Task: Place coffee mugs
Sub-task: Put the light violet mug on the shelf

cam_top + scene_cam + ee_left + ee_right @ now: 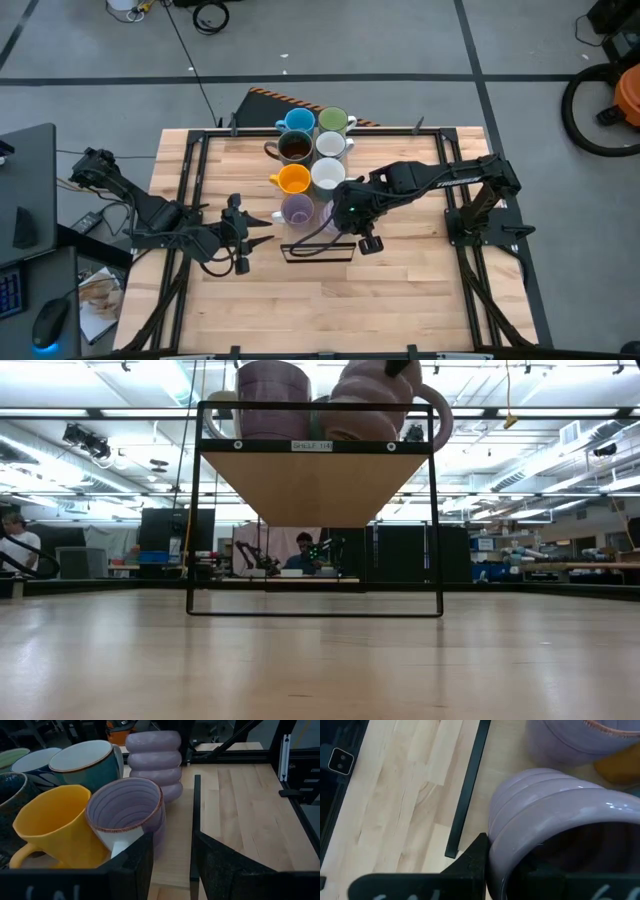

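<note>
Eight mugs stand in two rows on a low black-framed shelf [320, 250]: blue [297, 122], green [333, 121], dark brown [294, 147], two white [331, 146], orange [293, 179] and two lavender mugs [297, 209]. A ribbed lavender mug [154, 760] sits at the shelf's near right corner. My right gripper [345, 212] is shut on it and hides most of it from above. My left gripper [262, 230] is open, level with the shelf and to its left. It points at the lavender mug's [125, 810] white handle [117, 845]. My right gripper holds the ribbed lavender mug by its rim [495, 855], on the side nearest the table's near edge. One finger [475, 860] is outside the wall and the other is inside the hollow. It comes from above, slanting in from the right. The mug's base [365, 436] is level with the shelf board, handle [440, 415] sticking out.
The shelf [315, 480] stands on thin black legs above the wooden table, with open space beneath it. Bare tabletop lies near and right of it [240, 810]. Black rails run along the table's sides. A person sits in the room beyond [303, 550].
</note>
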